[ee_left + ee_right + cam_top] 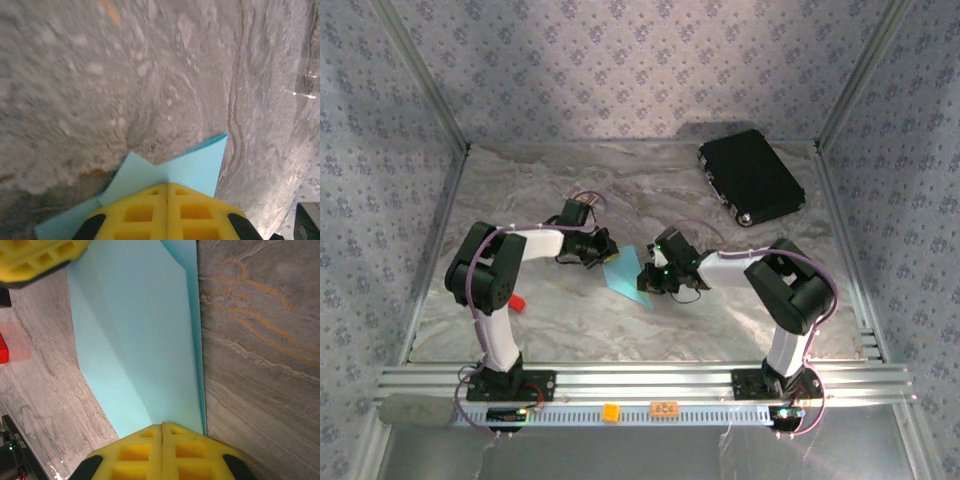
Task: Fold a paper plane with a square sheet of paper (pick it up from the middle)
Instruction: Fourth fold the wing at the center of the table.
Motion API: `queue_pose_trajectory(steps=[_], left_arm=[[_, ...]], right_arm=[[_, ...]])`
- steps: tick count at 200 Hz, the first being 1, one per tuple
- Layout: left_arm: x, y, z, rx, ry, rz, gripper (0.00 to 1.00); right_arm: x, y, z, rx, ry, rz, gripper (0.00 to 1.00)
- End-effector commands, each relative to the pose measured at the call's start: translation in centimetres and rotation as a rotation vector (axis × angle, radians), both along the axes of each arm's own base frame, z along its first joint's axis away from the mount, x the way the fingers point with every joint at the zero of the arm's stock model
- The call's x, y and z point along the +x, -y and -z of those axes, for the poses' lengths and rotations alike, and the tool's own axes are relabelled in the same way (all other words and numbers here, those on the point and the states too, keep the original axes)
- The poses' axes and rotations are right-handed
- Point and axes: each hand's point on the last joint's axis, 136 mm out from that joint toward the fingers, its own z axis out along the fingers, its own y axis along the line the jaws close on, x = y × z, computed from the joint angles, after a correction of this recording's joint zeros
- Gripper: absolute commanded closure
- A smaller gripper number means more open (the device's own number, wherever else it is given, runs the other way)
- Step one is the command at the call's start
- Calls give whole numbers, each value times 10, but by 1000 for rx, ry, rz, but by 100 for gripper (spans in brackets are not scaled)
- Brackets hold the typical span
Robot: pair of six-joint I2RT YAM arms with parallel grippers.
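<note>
Left gripper (167, 189) moves, shut and empty, over one end of the light-blue paper (140, 340); right gripper clenches the opposite end.

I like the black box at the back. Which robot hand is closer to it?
The right gripper, pinching the blue paper from the right. The black case lies in the far right corner; the left gripper is farther away.
</note>
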Motion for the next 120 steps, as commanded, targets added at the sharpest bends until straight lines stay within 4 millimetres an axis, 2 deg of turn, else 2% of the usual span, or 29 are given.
queue_pose_trajectory(steps=[1,66,94,120], left_arm=[[24,-38,19,98,53,-77,100],[36,-47,16,74,91,-70,99],[39,-47,-11,52,139,-87,98],[39,-50,-44,53,204,-106,95]], right_arm=[[-39,43,48,-214,-165,3,100],[-39,42,48,-213,-168,-2,100],[-38,41,45,-209,-161,-3,100],[-36,39,44,-203,-157,-2,100]])
